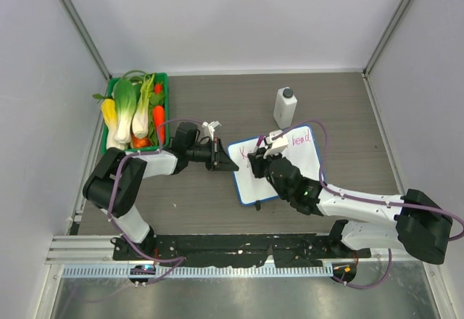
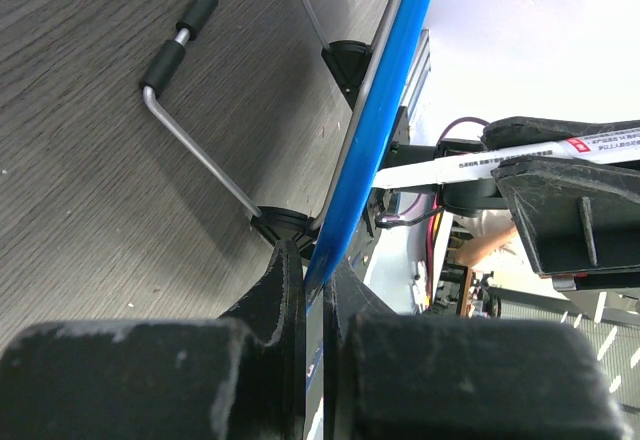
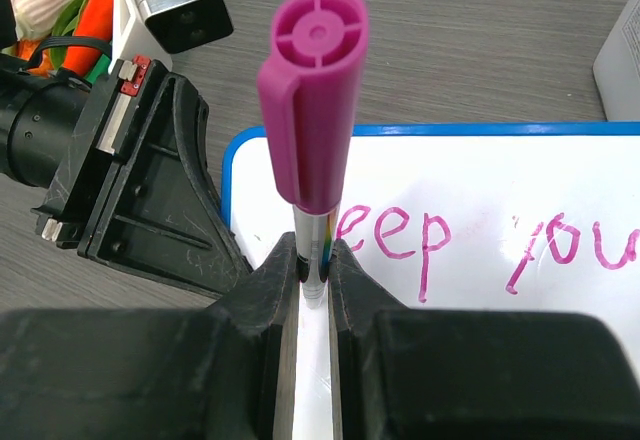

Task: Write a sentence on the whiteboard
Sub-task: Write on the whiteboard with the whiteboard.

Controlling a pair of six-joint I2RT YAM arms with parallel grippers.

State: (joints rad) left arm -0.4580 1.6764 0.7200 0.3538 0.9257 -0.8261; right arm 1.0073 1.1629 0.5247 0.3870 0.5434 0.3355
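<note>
The right claw (image 3: pixel 315 265) pinches a pink-capped marker (image 3: pixel 312 100) over the whiteboard (image 3: pixel 520 175), whose sentence (image 3: pixel 398 240) shows "eep you", while the left claw (image 2: pixel 315 265) clamps its blue rim on the bench (image 1: pixel 217 94).

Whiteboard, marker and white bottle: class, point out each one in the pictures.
whiteboard (image 3: pixel 480 170), right wrist view, bare white face below its blue rim
marker (image 3: pixel 312 100), right wrist view, its pink cap
white bottle (image 1: pixel 284 109), top external view, its body
</note>
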